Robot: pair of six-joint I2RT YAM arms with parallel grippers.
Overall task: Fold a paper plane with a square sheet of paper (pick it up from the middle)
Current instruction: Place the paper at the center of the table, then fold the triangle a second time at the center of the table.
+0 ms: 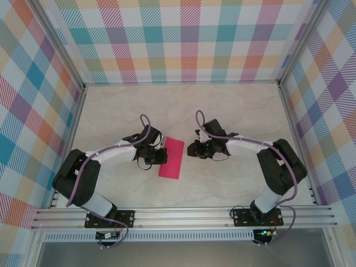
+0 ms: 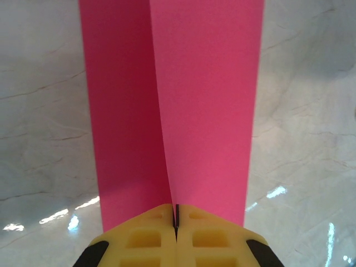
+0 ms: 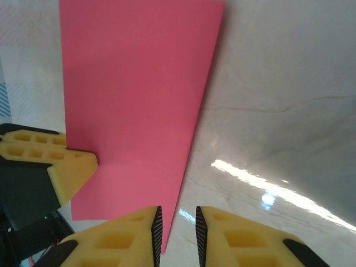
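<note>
Paper [image 1: 173, 161] at the centre of the table [image 1: 222, 105], between the two arms. Your left gripper [image 2: 176, 225] was shut on the paper's left edge; its wrist view showed the sheet pinched between the two yellow fingers and splaying away from them in two layers. Your right gripper [image 3: 178, 225] stood just right of the paper with its jaws a narrow gap apart. The paper's near corner reached that gap beside one pad, and nothing appeared to be gripped there. The main hazards, as judged from this arrangement: if you closed the right jaws here, they might catch one layer only, or miss the thin edge altogether, because so little paper lay between the pads. A pad that met the edge off-line could push the sheet sideways and buckle it against the left clamp. If you pulled once both grippers held, the thin paper might tear or slip out of the left pinch. And since the layers were splayed, any crease pressed now was likely to land askew and spoil the plane's symmetry.
</note>
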